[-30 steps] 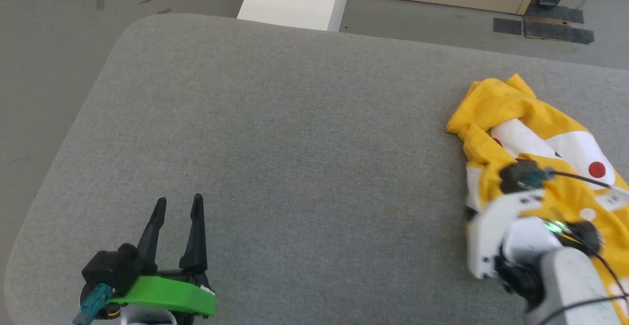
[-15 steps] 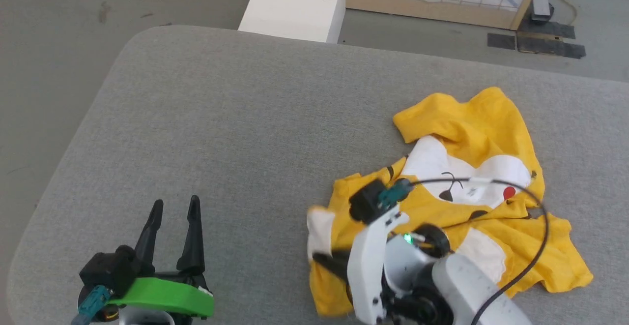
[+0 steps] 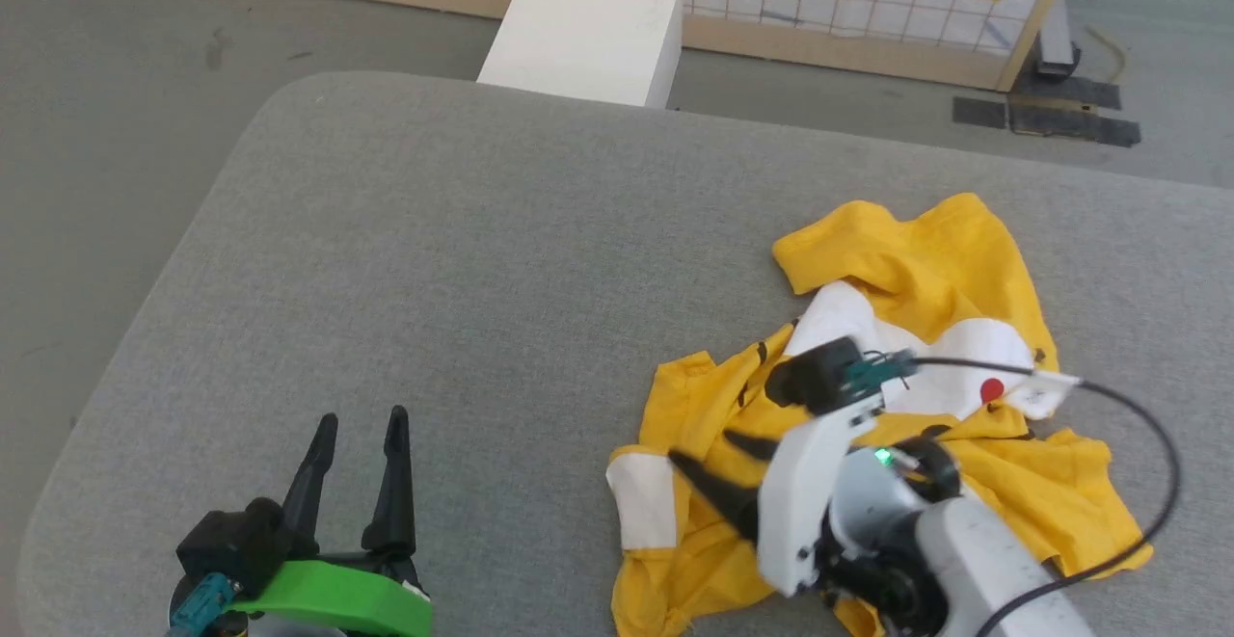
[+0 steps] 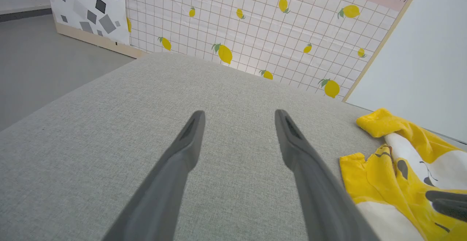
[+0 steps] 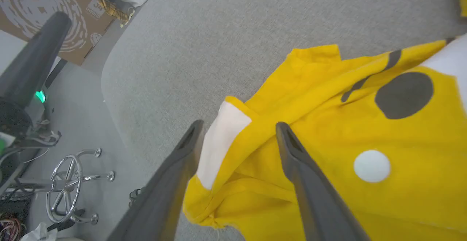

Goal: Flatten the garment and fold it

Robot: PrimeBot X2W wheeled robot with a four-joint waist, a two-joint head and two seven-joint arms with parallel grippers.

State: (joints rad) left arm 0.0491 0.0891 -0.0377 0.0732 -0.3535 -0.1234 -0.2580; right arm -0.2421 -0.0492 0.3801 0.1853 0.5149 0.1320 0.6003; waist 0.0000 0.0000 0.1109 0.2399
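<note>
The bright yellow soft cotton T-shirt with white patches, a red dot and black whisker lines lies crumpled on the grey fabric-covered padded surface, in the lower right of the head view. One sleeve is bunched towards the top and a white-banded edge is turned up at the left of the heap. By my reading the task is at its first step, flattening; no fold is made yet.

The right gripper sits over the left side of the heap, its two long dark fingers spread apart. In the right wrist view the white-banded edge lies between and under those fingers, and nothing is pinched. The left gripper rests at the lower left of the head view, fingers likewise parted and holding nothing, well apart from the shirt.

The next move probably calls for a firm pinch on a single layer at an edge or sleeve. The left gripper would then reach across to a second edge, so the cloth can be drawn out flat. Catching two layers would keep the wrinkles in.

As for containers, no bin or basket appears. The white rectangular block at the top centre shows plain faces, and I cannot tell whether it is hollow.
</note>
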